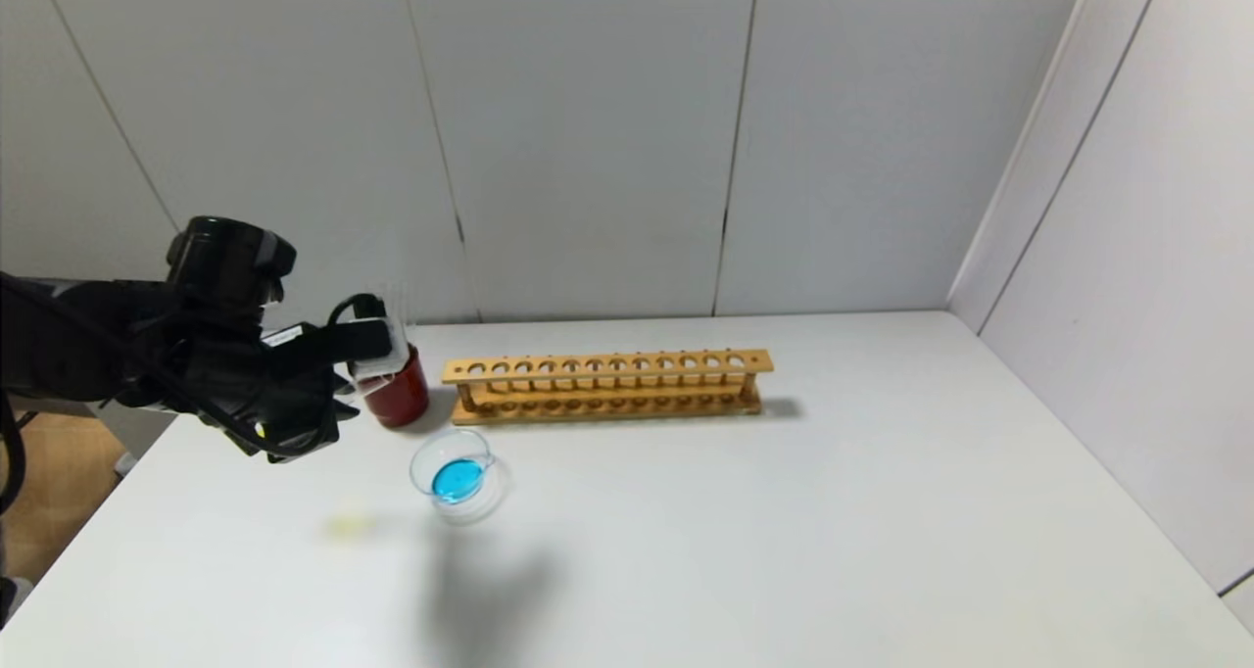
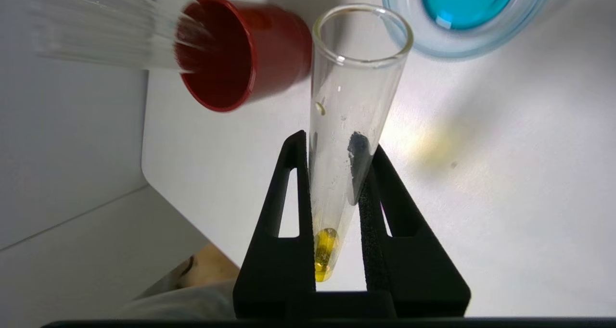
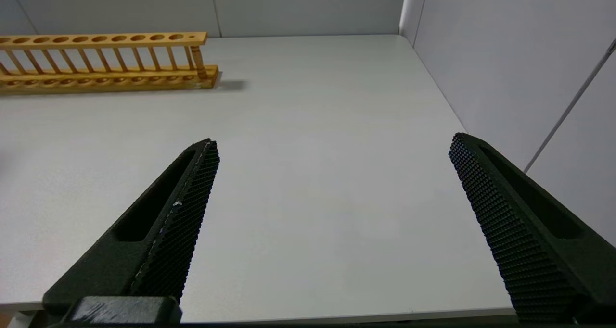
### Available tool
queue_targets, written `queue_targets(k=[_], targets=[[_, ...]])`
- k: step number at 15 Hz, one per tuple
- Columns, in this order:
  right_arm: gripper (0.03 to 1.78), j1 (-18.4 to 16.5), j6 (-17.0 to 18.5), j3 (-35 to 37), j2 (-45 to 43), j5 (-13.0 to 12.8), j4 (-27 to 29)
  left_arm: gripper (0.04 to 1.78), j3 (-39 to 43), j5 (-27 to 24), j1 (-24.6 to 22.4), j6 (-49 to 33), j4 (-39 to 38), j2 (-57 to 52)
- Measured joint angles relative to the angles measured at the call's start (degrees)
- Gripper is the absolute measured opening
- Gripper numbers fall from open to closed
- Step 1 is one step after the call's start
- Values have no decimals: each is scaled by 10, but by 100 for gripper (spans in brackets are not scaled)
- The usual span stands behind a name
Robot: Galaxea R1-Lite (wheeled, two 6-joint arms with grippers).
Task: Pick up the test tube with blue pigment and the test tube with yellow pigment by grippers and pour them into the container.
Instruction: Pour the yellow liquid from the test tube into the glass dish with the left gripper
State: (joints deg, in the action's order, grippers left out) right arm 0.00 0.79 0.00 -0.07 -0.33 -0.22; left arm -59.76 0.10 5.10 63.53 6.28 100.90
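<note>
My left gripper (image 2: 337, 143) is shut on the test tube with yellow pigment (image 2: 353, 87). Its yellow liquid (image 2: 325, 253) sits at the rounded end near the palm, and its open mouth points out between the red cup and the container. The container (image 2: 409, 34), a clear dish holding blue liquid (image 1: 457, 478), sits on the table close by, with the left gripper (image 1: 323, 404) hovering to its left beside the cup. A blurred bundle of thin clear rods (image 2: 106, 34) sticks out of the red cup (image 2: 240, 54). The right gripper (image 3: 334, 140) hangs open over bare table.
A long wooden tube rack (image 1: 607, 384) stands behind the dish, to the right of the red cup (image 1: 400, 399). A faint yellow patch (image 1: 348, 526) marks the white table (image 1: 784, 531) in front of the left arm. Grey walls close the back and right.
</note>
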Motion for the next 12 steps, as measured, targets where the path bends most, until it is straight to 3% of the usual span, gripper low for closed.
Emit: queue_targets(k=[4, 12], targets=[[175, 0, 0, 0, 0, 0, 0, 32, -4, 95, 25, 50, 0, 53], [175, 0, 0, 0, 0, 0, 0, 32, -16, 186, 56, 123, 0, 94]])
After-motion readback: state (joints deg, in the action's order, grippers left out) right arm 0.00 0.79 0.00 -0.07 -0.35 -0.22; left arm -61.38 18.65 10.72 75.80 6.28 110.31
